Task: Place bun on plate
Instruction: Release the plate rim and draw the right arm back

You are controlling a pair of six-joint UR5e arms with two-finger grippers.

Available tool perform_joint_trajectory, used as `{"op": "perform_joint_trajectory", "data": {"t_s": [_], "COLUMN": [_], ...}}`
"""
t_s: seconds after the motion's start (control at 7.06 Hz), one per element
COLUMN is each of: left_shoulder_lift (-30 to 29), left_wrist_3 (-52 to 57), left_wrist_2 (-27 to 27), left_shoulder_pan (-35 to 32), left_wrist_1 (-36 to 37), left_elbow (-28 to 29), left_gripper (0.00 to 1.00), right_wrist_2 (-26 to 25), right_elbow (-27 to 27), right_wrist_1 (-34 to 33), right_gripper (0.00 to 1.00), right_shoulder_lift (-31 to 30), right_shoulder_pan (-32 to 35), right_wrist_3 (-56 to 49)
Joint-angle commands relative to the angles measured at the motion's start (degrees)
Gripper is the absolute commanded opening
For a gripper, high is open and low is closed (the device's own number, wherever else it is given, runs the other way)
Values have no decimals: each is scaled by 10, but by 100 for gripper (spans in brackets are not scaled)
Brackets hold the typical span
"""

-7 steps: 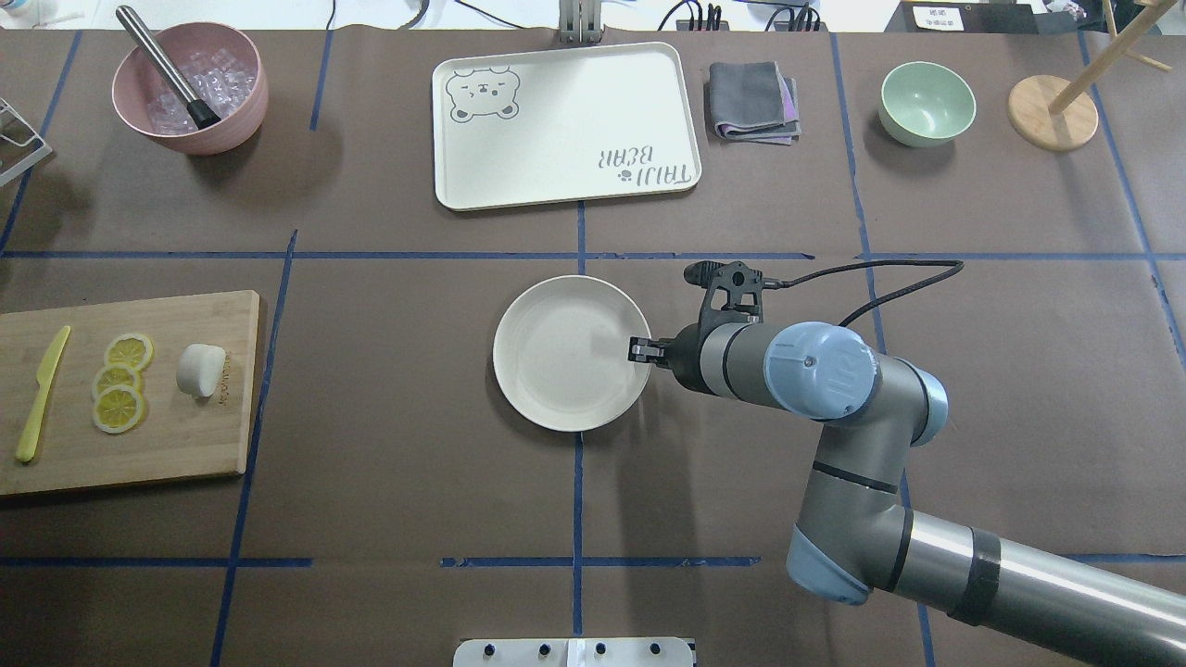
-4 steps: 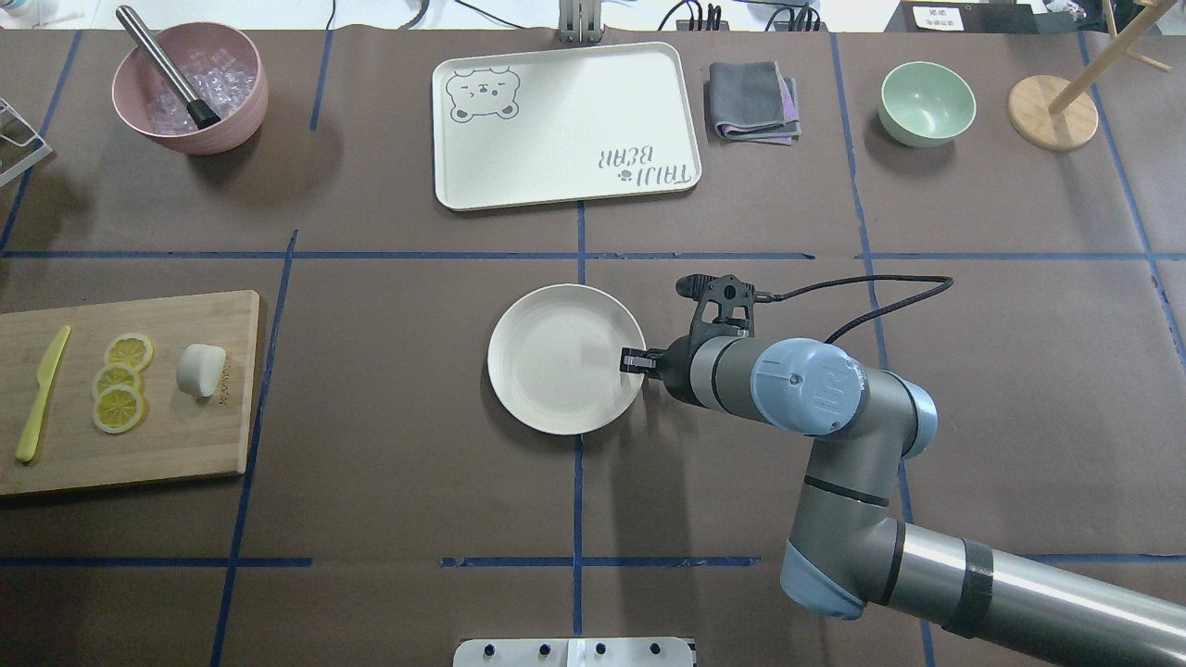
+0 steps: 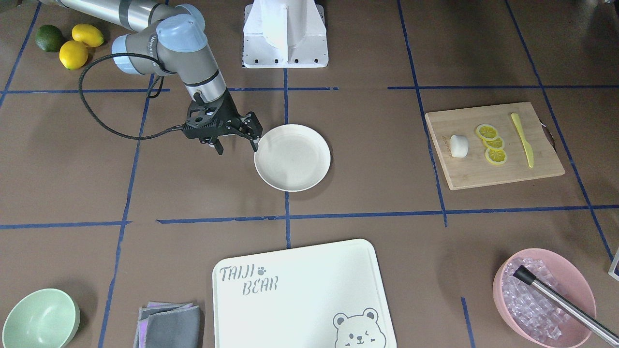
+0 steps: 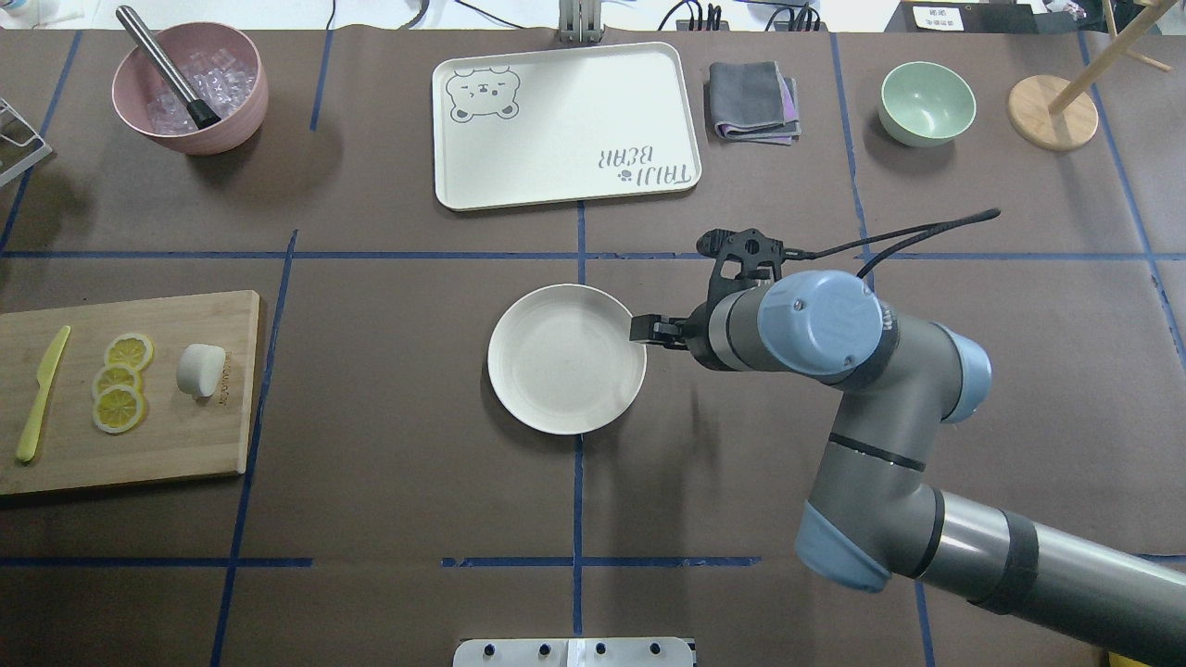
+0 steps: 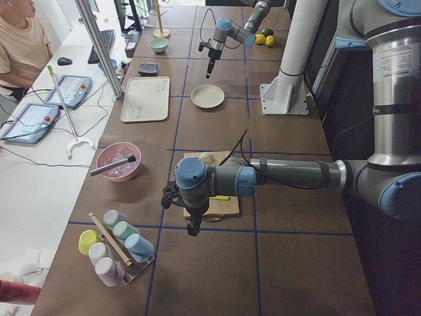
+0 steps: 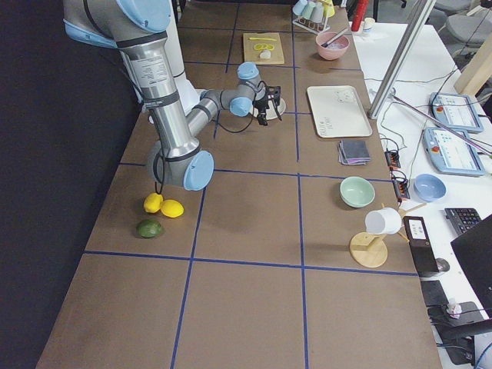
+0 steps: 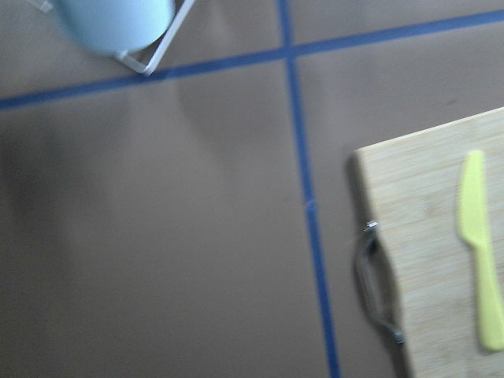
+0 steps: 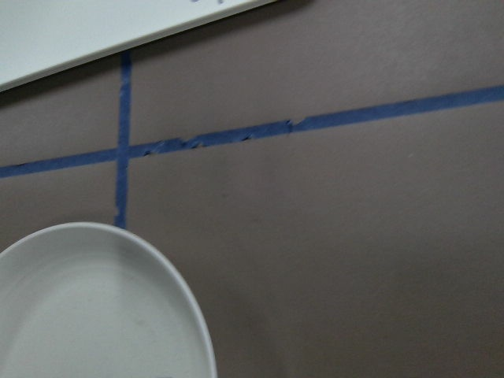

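Note:
The white bun [image 4: 201, 370] lies on the wooden cutting board [image 4: 167, 445] at the table's left, next to the lemon slices [image 4: 120, 382]; it also shows in the front view as bun [image 3: 459, 145]. The cream plate [image 4: 566, 358] sits empty mid-table. My right gripper [image 3: 237, 145] hovers just off the plate's [image 3: 292, 157] rim, open and holding nothing. The left gripper [image 5: 191, 227] hangs beyond the board's outer end, near the cup rack. I cannot tell if it is open or shut.
A yellow knife [image 4: 42, 394] lies on the board. At the far side stand a pink ice bowl [image 4: 190, 88], a bear tray [image 4: 565, 125], a folded cloth [image 4: 752, 102], a mint bowl [image 4: 927, 102] and a wooden stand [image 4: 1053, 113]. Lemons [image 3: 72, 54] lie near the robot's base.
The right gripper first slid the plate slightly left and nearer by its rim. It has since let go, opened and drawn back off the rim. The bun has not moved.

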Motion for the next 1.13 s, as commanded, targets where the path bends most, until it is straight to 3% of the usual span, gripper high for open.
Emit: {"op": "perform_joint_trajectory", "data": {"t_s": [0.0, 0.42, 0.71, 0.99], "left_shoulder_lift": [-4, -60, -118, -169], "left_wrist_3": [-95, -210, -259, -342], "left_wrist_2": [-58, -13, 39, 55], "left_shoulder_pan": [56, 133, 191, 249], "left_wrist_1": [-7, -8, -8, -5], "left_elbow": [-36, -72, -75, -74], "left_gripper": [100, 100, 100, 100], "right_wrist_2": [94, 185, 189, 295], "right_elbow": [12, 14, 17, 14], "right_wrist_1": [-105, -134, -132, -129], "right_gripper": [100, 100, 100, 100], "right_shoulder_lift": [-5, -88, -184, -281], "right_shoulder_pan": [96, 229, 317, 443], "right_wrist_3": [-140, -356, -541, -630]}}
